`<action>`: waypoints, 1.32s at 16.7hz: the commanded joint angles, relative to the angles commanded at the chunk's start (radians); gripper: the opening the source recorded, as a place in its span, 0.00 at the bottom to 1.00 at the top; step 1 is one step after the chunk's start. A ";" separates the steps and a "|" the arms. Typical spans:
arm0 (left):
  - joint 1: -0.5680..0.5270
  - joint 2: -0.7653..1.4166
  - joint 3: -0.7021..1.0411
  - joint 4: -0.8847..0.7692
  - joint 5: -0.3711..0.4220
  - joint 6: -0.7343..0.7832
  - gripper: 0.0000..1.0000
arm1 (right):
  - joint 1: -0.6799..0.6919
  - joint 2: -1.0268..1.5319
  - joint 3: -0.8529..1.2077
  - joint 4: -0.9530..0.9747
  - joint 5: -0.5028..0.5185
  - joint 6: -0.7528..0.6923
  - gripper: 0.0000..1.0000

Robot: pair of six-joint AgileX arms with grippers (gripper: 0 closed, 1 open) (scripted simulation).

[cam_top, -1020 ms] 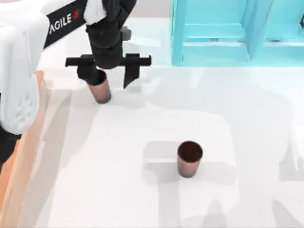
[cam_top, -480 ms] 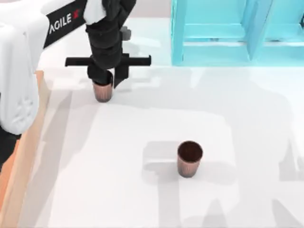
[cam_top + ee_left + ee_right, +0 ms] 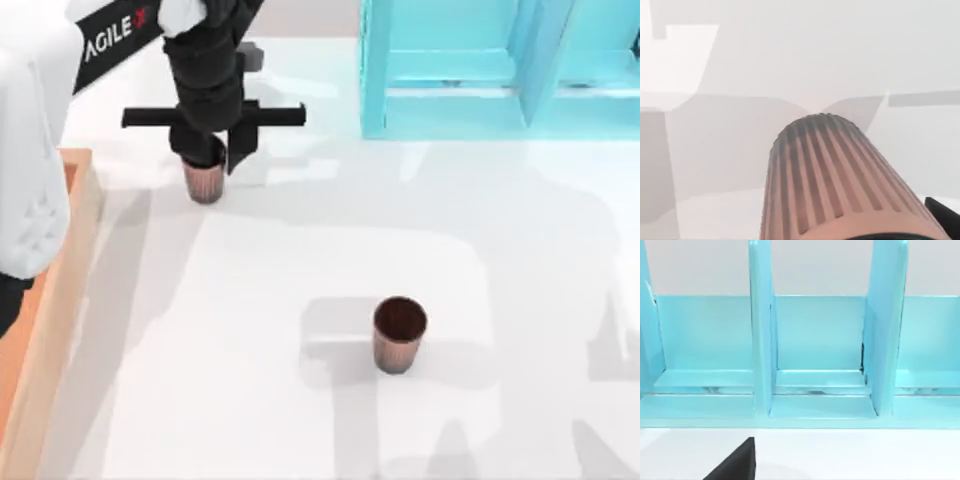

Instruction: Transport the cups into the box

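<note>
Since a second ago, the top view shows the left pincer [image 3: 214, 152] clenched on the far cup [image 3: 204, 182] at eleven o'clock, carried toward the box [image 3: 62, 260]; the other cup [image 3: 399, 335] waits mid-counter. From the left wrist, its ribbed wall [image 3: 840, 180] looks stiff, probably light, best pinched near the rim.

Left arm: glossy white rounded shell link, bulky, smooth, with a black band bearing white "AGILE" lettering and a small red mark after it. Beyond the band, a white collar, then a matte black ribbed cylindrical wrist housing just above the left end effector [image 3: 214, 152]. End effector is all black: a long thin straight crossbar, two blocky flat-sided fingers [image 3: 240, 152] hanging under it. No cables or screws visible. A black angular wedge of the right arm's end effector [image 3: 737, 464].
</note>
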 joint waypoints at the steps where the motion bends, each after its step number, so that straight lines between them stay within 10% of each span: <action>1: 0.022 -0.013 0.017 -0.031 0.002 0.018 0.00 | 0.000 0.000 0.000 0.000 0.000 0.000 1.00; 14: 0.174 -0.106 0.145 -0.262 0.014 0.180 0.00 | 0.000 0.000 0.000 0.000 0.000 0.000 1.00; 22: 0.421 -0.507 -0.304 -0.258 0.061 0.417 0.00 | 0.000 0.000 0.000 0.000 0.000 0.000 1.00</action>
